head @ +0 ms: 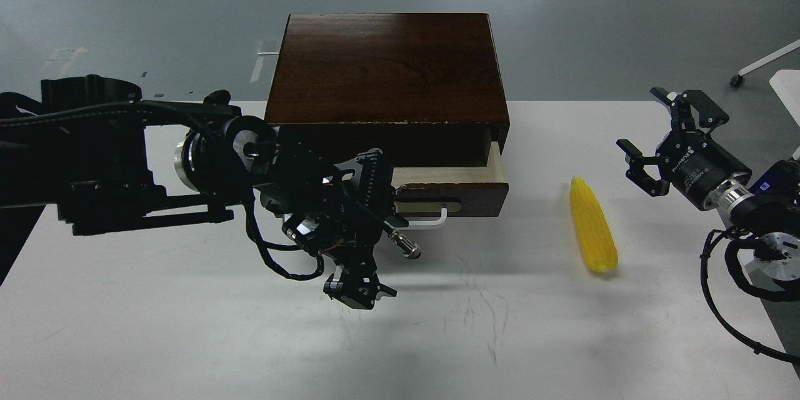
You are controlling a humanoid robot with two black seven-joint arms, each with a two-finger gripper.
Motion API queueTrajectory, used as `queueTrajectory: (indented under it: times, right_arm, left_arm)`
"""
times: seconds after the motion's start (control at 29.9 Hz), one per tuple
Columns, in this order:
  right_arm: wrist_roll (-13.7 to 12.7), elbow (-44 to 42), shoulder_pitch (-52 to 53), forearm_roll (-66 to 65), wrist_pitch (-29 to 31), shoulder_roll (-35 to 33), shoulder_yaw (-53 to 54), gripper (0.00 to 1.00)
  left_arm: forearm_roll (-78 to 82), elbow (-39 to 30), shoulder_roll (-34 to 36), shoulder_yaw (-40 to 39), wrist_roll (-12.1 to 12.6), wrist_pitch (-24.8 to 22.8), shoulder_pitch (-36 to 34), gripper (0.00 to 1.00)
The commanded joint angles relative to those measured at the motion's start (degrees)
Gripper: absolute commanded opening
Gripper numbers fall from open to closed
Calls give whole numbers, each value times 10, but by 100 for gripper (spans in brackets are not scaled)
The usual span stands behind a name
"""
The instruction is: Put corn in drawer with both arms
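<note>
The corn (pixel 592 226), a bright yellow cob, lies on the white table right of the dark brown wooden box (pixel 387 69). The drawer (pixel 459 190) is pulled out a little, showing pale wood inside; its white bar handle (pixel 428 220) is partly hidden. My left gripper (pixel 382 228) is right in front of the handle's left end. Its fingers are spread, and they hold nothing that I can see. My right gripper (pixel 653 134) is open and empty, hovering right of the corn and apart from it.
The white table (pixel 187 337) carries the box at its back middle. A second white table's corner (pixel 789 90) and a caster leg (pixel 762 65) stand at the right. Grey floor lies behind.
</note>
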Motion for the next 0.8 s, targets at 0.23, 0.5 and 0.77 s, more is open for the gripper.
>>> queueTrajectory:
  times: [0.23, 0.5, 0.77]
  right_arm:
    - [0, -8, -1, 0, 0, 0, 0, 100]
    - [0, -10, -1, 0, 0, 0, -1, 100]
    - [0, -10, 0, -4, 1, 1, -1, 100]
  left_arm:
    - [-177, -34, 22, -94, 0, 0, -20, 98]
    - [-658, 12, 88, -192, 0, 0, 6, 98]
    - [-1010, 136, 156, -225, 0, 0, 30, 98]
